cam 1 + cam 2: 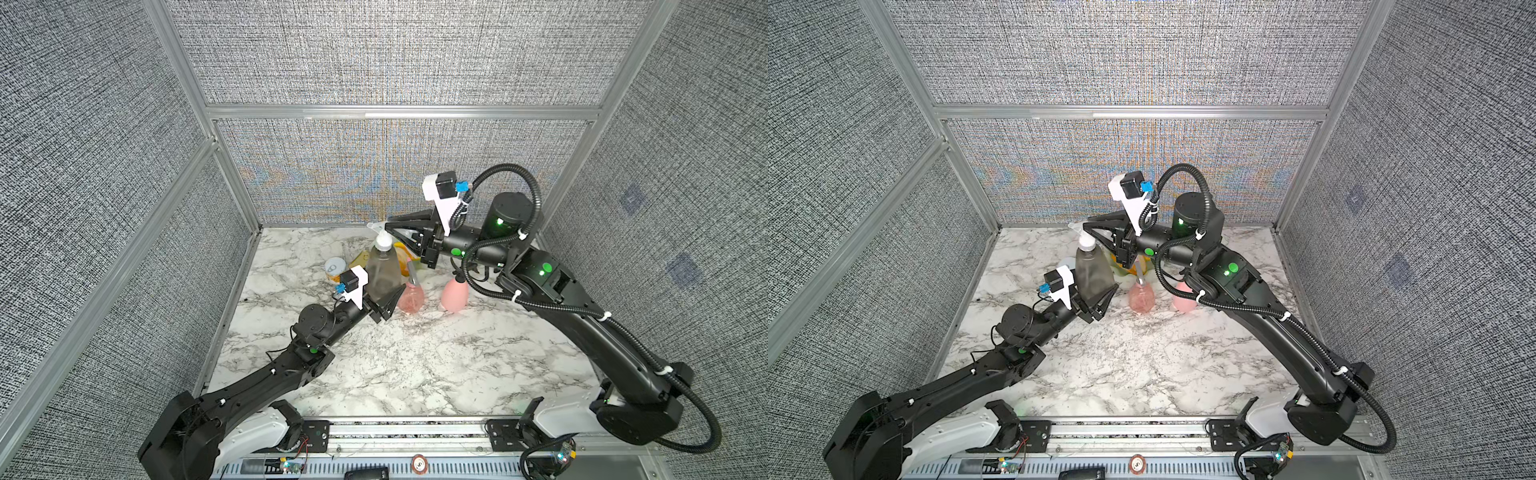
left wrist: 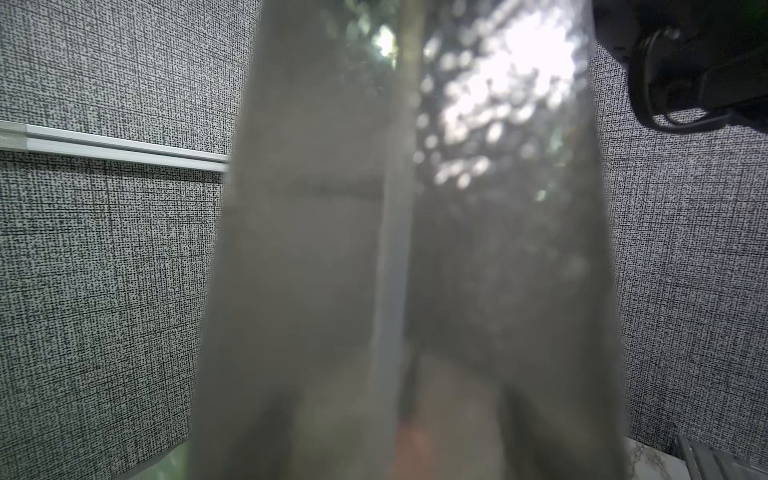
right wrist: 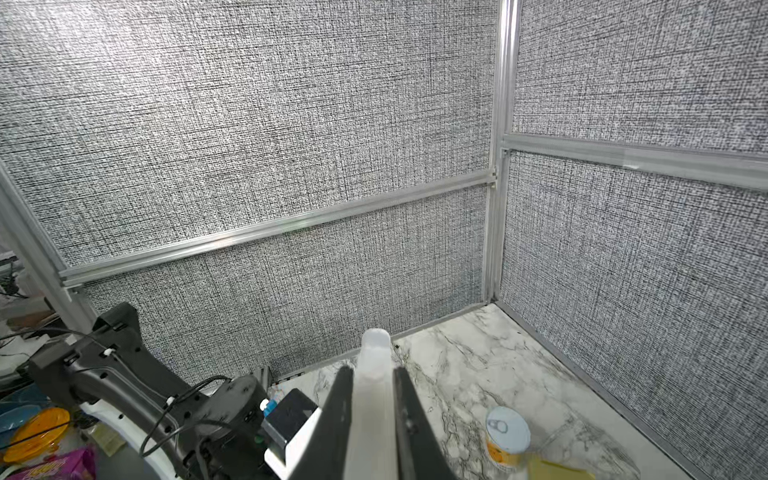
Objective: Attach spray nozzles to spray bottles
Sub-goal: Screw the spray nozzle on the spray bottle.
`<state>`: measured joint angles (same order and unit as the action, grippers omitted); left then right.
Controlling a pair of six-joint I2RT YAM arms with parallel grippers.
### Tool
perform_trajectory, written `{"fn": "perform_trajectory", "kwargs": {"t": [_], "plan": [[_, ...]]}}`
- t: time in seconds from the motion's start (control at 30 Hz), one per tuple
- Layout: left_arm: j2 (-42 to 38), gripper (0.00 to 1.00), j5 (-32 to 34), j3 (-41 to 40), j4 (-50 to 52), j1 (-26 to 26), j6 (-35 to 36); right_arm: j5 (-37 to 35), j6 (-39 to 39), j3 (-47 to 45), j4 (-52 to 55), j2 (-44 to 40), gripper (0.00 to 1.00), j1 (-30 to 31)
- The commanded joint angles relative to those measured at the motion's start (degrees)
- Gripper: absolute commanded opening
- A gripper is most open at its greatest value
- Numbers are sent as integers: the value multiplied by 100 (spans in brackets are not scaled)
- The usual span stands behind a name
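Judging by the grip, the left fingers (image 1: 392, 299) should hold the grey bottle (image 1: 379, 270) upright and steady while the right fingers (image 3: 409, 409) twist the white nozzle (image 3: 375, 345) squarely onto the neck, without tilting. The left fingers are clamped on the bottle's lower body. The right fingers are closed on the nozzle's head, which sits atop the neck.

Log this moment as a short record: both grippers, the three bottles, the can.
left gripper: shut on smoky grey bottle, low on its body, bottle upright
right gripper: shut on pale nozzle sitting on the grey bottle's neck
clear pink bottle: standing on marble table, grey nozzle on top
pastel pink bottle: standing, top obscured by cable
tin can: upright, behind the grey bottle
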<state>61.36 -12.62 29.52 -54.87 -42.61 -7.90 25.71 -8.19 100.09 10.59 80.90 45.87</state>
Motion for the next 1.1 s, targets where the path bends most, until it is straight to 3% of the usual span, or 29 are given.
{"fn": "perform_trajectory", "kwargs": {"t": [0.0, 0.27, 0.53, 0.63, 0.87, 1.07], "plan": [[-8, 60, -124, 85, -23, -2, 128, -231, 150, 147, 654, 54, 15, 35], [38, 59, -183, 177, 160, -6, 158, -247, 613, 538, 1528, 272, 14, 106], [-63, 58, 11, 181, 205, -3, 260, -597, 319, 518, 1814, 372, 14, 156], [-98, 57, 150, 175, 213, -2, 316, -1352, 89, 279, 1731, 262, 14, 401], [-116, 55, 607, 186, 280, 2, 429, -4630, -324, 611, 2217, 609, 15, 1446], [-115, 54, 815, 180, 332, -2, 504, -6139, -605, 1010, 2323, 958, 20, 1937]]}}
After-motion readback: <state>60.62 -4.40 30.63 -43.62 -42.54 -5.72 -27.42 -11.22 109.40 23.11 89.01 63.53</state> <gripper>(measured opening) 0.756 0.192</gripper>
